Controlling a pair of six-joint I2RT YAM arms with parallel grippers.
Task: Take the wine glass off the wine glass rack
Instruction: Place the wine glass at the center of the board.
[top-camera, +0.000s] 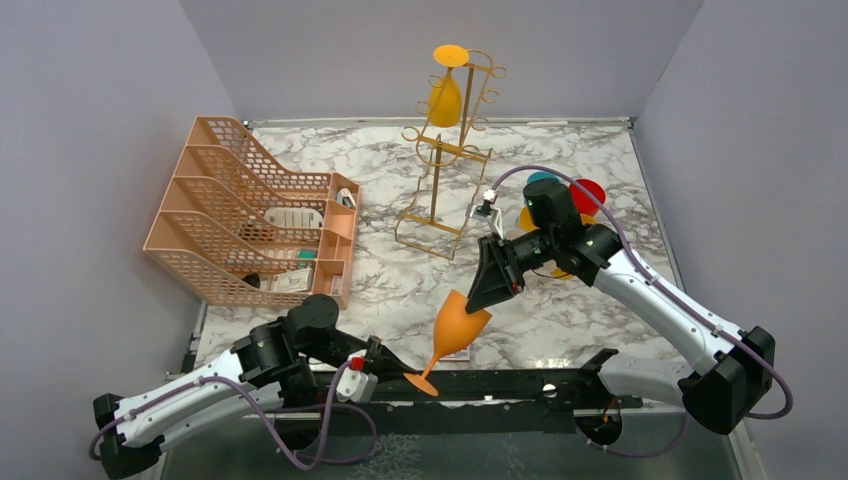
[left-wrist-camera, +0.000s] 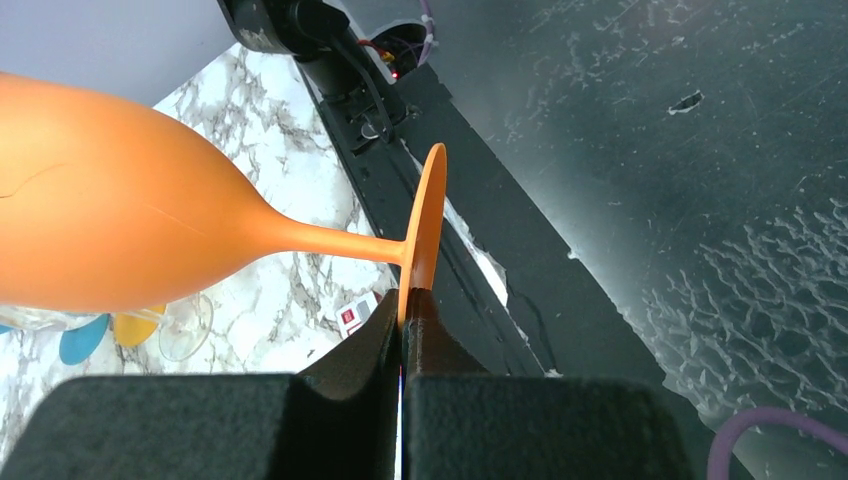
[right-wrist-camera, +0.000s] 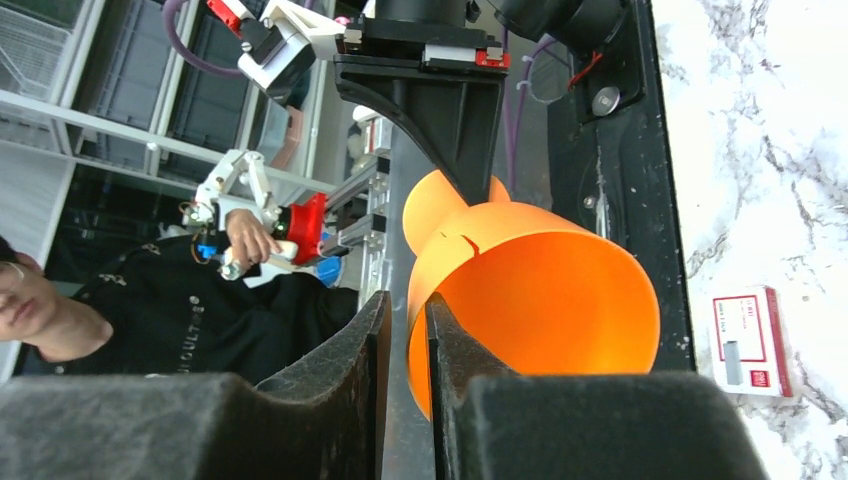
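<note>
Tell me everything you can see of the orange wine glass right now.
The orange wine glass looks like opaque matte plastic: tulip bowl, thin stem, flat round foot. A fine crack-like line marks the bowl. It is off the rack, tilted in the air over the table's near edge, bowl up, foot low. The left gripper is shut on the foot's edge. The right gripper straddles the bowl's rim, one finger inside; whether it pinches is unclear.

Overhead looking down, wrist views close — apparently sharing wine glass (top-camera: 457, 322)
</note>
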